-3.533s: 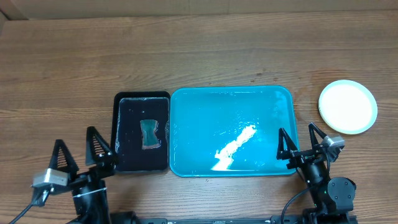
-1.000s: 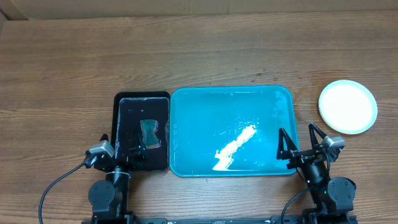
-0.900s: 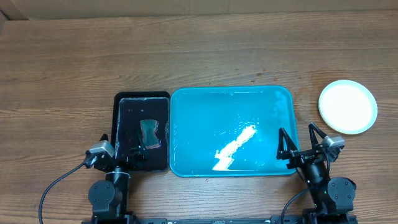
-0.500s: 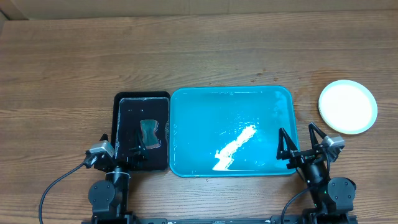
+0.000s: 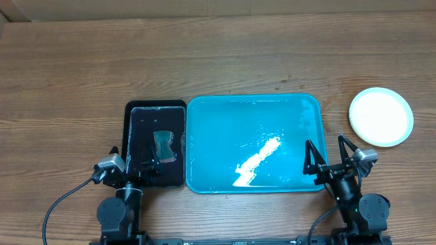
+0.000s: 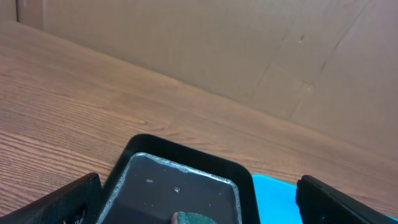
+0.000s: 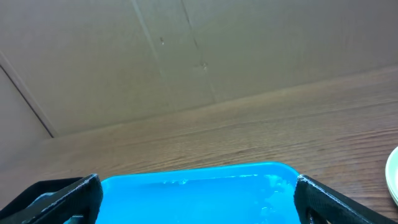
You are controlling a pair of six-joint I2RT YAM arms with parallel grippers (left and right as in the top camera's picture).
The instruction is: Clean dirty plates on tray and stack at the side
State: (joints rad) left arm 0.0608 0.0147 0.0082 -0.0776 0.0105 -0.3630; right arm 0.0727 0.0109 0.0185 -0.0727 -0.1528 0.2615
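My left gripper hangs wide open, gripping nothing, at the near end of the black tray, where a sponge lies. Just beside it sits the cyan tray, and over its near right corner my right gripper also gapes, empty. Well right of it, a cyan-rimmed plate lies on the table.

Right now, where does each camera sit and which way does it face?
Overhead: above the table, looking straight down; blue tray, black tray, plate; left arm, right arm at near edge.
Left wrist: low on the left arm, facing cardboard wall over black tray; left fingers wide at bottom corners.
Right wrist: likewise on the right arm, over the blue tray; right fingers wide.
Shared: both wrist views catch blue tray and wall.
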